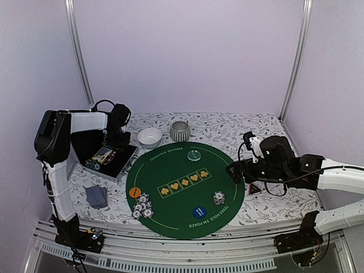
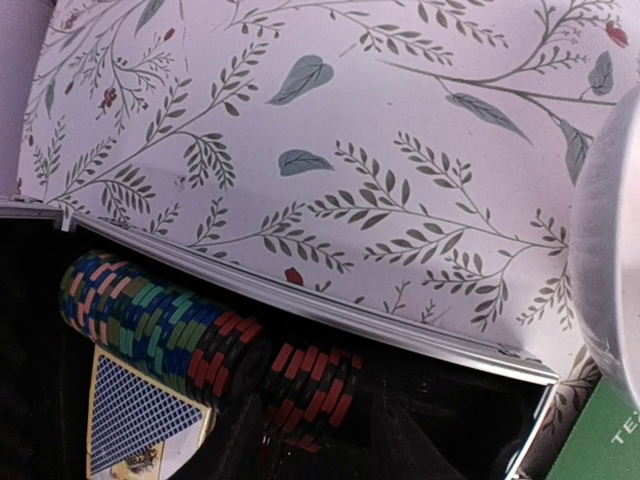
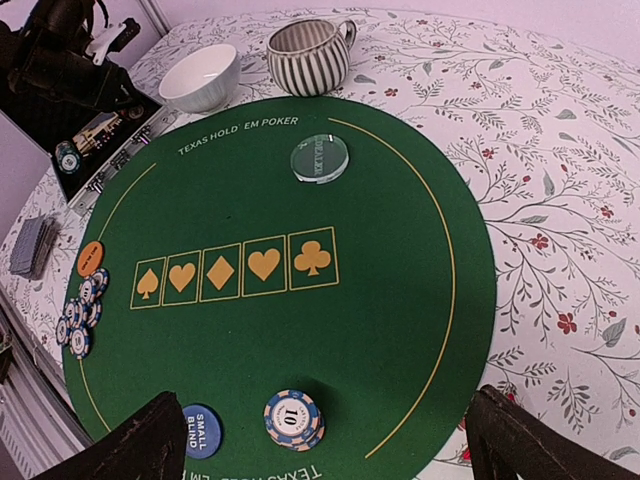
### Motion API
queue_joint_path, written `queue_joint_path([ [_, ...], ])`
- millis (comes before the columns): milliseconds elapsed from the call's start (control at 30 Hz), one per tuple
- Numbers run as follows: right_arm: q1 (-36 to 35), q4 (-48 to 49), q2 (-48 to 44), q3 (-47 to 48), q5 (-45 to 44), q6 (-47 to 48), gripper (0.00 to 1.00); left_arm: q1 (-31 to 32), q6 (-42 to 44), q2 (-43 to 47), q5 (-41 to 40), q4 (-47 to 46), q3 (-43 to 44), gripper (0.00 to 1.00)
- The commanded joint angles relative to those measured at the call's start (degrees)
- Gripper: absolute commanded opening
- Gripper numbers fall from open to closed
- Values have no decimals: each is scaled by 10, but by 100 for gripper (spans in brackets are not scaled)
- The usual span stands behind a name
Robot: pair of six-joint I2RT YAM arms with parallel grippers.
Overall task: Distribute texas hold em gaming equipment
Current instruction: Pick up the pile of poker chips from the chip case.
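Note:
My left gripper [image 2: 315,425] reaches into the black case [image 1: 108,158] and is shut on a short group of red-black poker chips [image 2: 310,385], tilted away from the long row of blue, green and red chips [image 2: 140,320]. A card deck [image 2: 140,415] lies beside that row. My right gripper [image 3: 340,445] hangs open over the mat's near right edge, above a blue-and-white chip stack [image 3: 294,418] and the blue button disc [image 3: 202,430]. The pale green disc [image 3: 319,158], the orange disc [image 3: 90,258], a chip pile [image 3: 82,310] and loose cards [image 1: 95,196] lie farther left.
The round green mat [image 1: 170,222] fills the table's middle. A white bowl [image 1: 149,137] and a striped grey mug [image 1: 180,131] stand behind it, the white one close to the case's right end. The case's silver rim [image 2: 350,315] runs just beyond the held chips.

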State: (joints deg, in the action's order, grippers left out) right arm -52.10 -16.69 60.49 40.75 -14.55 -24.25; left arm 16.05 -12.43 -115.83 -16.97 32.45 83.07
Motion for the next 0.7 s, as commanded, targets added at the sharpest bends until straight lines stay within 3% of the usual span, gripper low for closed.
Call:
queue_joint_path([
  [0,2,4,6,17,3,8,99,9,1,12,2,15,-13,39],
  [667,2,3,10,18,7,10,99,-19,5,-26,10,20,0,41],
])
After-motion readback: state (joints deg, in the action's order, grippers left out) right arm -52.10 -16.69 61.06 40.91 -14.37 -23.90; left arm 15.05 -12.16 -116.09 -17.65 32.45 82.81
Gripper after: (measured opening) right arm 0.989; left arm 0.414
